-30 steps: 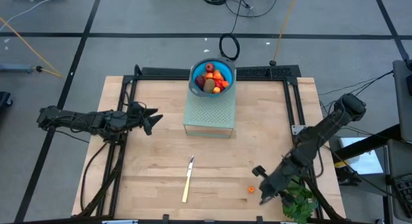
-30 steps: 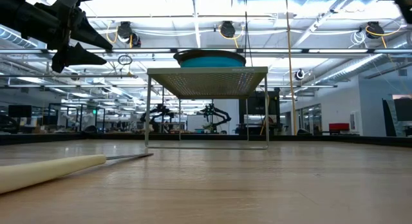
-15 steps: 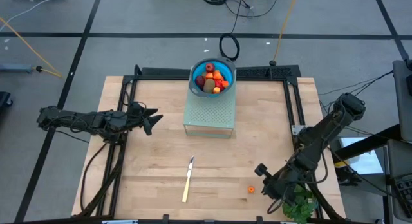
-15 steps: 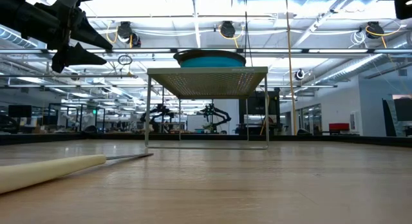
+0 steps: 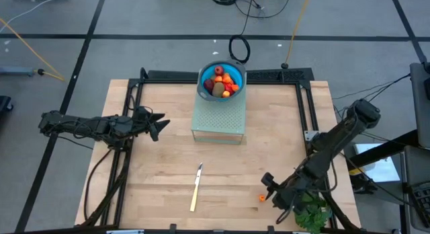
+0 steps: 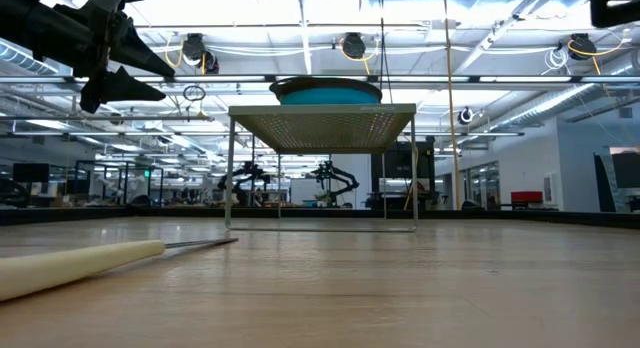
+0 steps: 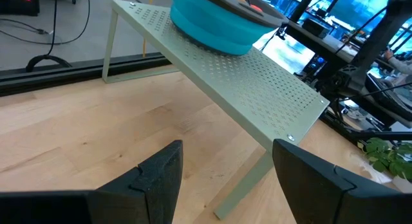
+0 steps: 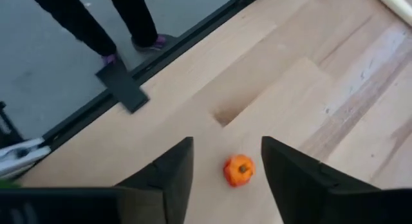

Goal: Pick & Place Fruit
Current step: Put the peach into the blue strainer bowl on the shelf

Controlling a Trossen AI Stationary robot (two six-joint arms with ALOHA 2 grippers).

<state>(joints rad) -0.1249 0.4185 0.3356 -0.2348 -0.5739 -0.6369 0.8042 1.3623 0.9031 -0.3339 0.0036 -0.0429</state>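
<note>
A small orange fruit (image 8: 239, 170) lies on the wooden table near its front right corner (image 5: 261, 198). My right gripper (image 8: 226, 144) hovers well above it, slanting down, part open, aimed at the fruit with no contact. Several red, orange and olive fruit pieces fill a blue bowl (image 5: 221, 80) that stands on a pale green perforated stand (image 5: 218, 121). My left gripper (image 5: 160, 125) waits open above the table's left side, pointing at the stand (image 7: 257, 76).
A slim pale-handled knife (image 5: 195, 187) lies near the front edge, left of the orange fruit. A leafy green bunch (image 5: 310, 214) sits at the front right corner beside my right arm. A person's legs (image 8: 96, 21) stand on the floor beyond the table edge.
My right gripper has rolled about its own axis, shifted slightly toward the orange fruit and opened its fingers. The fruit, the knife and the bowl have stayed where they were.
</note>
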